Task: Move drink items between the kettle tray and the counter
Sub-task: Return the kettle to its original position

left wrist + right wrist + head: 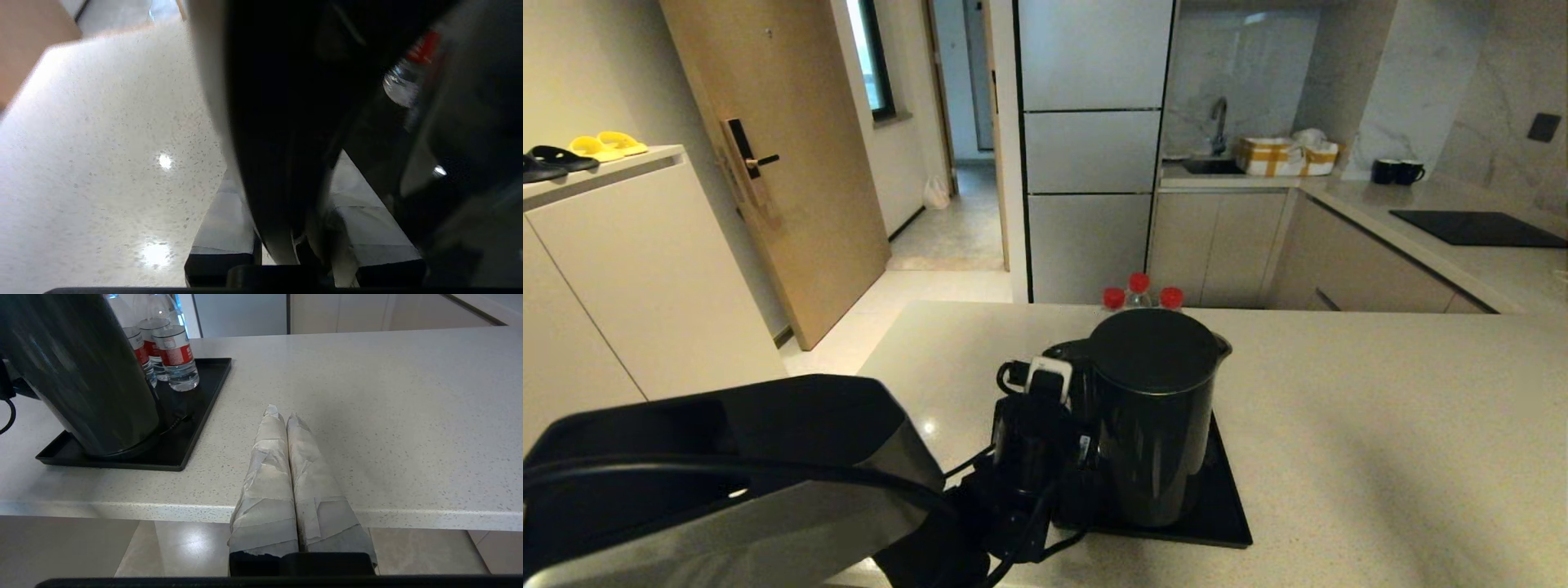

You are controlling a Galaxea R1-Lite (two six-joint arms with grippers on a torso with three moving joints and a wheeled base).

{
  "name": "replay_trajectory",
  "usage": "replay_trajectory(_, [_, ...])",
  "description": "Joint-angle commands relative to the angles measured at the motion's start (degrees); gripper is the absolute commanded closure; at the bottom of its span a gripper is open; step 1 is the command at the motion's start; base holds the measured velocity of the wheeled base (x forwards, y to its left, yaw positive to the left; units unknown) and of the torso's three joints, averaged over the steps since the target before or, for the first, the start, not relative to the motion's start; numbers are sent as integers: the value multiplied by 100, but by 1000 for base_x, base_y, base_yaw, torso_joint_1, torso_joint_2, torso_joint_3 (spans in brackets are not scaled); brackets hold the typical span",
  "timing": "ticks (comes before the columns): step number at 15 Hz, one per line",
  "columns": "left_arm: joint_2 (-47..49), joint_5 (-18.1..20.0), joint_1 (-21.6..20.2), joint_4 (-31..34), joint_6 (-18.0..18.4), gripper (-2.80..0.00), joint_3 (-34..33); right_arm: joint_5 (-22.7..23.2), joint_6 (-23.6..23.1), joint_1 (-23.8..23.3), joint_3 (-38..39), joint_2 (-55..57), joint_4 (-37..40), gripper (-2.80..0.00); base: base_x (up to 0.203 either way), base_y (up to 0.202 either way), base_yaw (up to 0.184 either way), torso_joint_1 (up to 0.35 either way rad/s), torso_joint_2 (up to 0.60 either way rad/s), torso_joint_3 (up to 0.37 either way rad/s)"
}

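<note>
Left gripper at glossy black kettle handle.

the kettle is glossy black, as is the tray under it. the surface around the tray is light beige with fine dark speckles. behind the kettle, the clear bottles have red caps and red-and-white labels. the right claw fingers are wrapped in pale grey tape.

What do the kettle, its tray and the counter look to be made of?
Kettle: glossy black, likely plastic or coated metal; streaky reflections. Tray: black, smooth low rim, probably plastic. Counter: pale speckled stone or composite, polished; lamp glints show.
</note>
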State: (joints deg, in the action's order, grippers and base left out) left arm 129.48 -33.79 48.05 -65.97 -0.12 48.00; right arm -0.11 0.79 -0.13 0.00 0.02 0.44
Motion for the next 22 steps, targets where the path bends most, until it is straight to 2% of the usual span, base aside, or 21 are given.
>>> replay_trajectory(1, [-54, -28, -36, -299, 361, 0, -102, -3, 0, 1, 0, 2, 0, 0, 0, 0, 0, 0, 0, 0])
replay_trajectory(3, [-72, -83, -112, -476, 626, 0, -108, 2, 0, 5, 0, -2, 0, 0, 0, 0, 0, 0, 0, 0])
replay_trajectory(8, [-184, -119, -308, -470, 693, 0, -16, -7, 0, 5, 0, 3, 0, 0, 0, 0, 0, 0, 0, 0])
replay_trajectory(12, [119, -56, -443, -452, 689, 0, 301, -6, 0, 4, 0, 1, 0, 0, 0, 0, 0, 0, 0, 0])
replay_trajectory(16, [-52, 125, -370, -294, 675, 0, 275, -7, 0, 1, 0, -2, 0, 0, 0, 0, 0, 0, 0, 0])
replay_trajectory(22, [-50, 127, -213, -144, 654, 0, 361, -7, 0, -4, 0, 5, 0, 0, 0, 0, 0, 0, 0, 0])
